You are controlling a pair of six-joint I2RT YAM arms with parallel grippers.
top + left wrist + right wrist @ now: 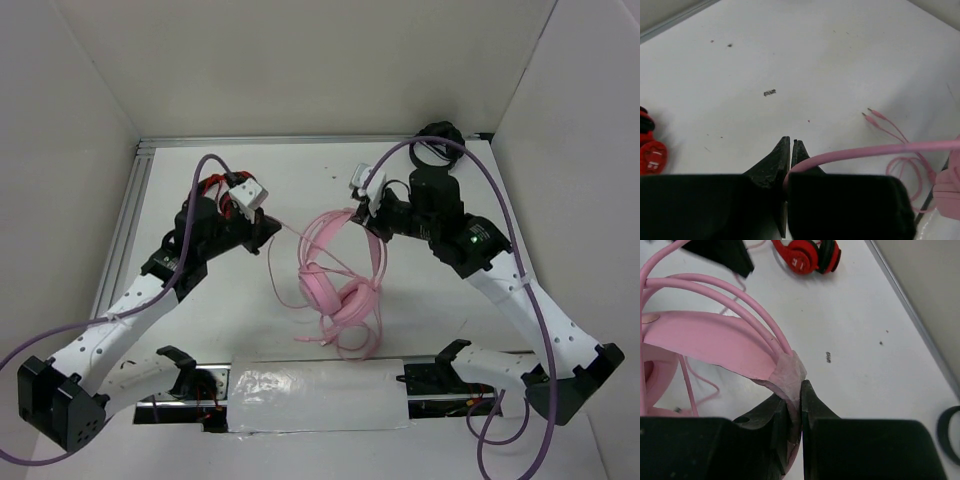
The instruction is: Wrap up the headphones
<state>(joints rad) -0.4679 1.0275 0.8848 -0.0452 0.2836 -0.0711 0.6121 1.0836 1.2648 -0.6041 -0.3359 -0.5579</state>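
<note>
1. Table (230, 320): white, under both arms.

2. Headphones (322, 288): pale pink, between the two grippers. The headband (715, 340) is up at the right gripper and the padded cups hang below and in front of it. Whether the cups touch the table cannot be told.

3. Right gripper (796, 390): clenched on the headband near the middle of its arch, with the band running deep between the fingers.

4. Left gripper (791, 142): pinched shut on the cable, which is caught a little behind the tips.

5. Red headphones (805, 255): on the table well beyond the right gripper and just to the left of the left gripper. Not part of the job.

6. Cable (865, 151): thin and pink. It runs nearly straight from the left gripper off to its right, toward the cups, with loose loops lying below it.

7. Plugs (872, 116): two ends lying free on the table, ahead and right of the left gripper.

Risks: a hard pull from the left could slide the cable through the jaws or drag the band out of the right gripper's hold. The slack loops may snag on the cups. Trailing plugs may catch as winding begins.
</note>
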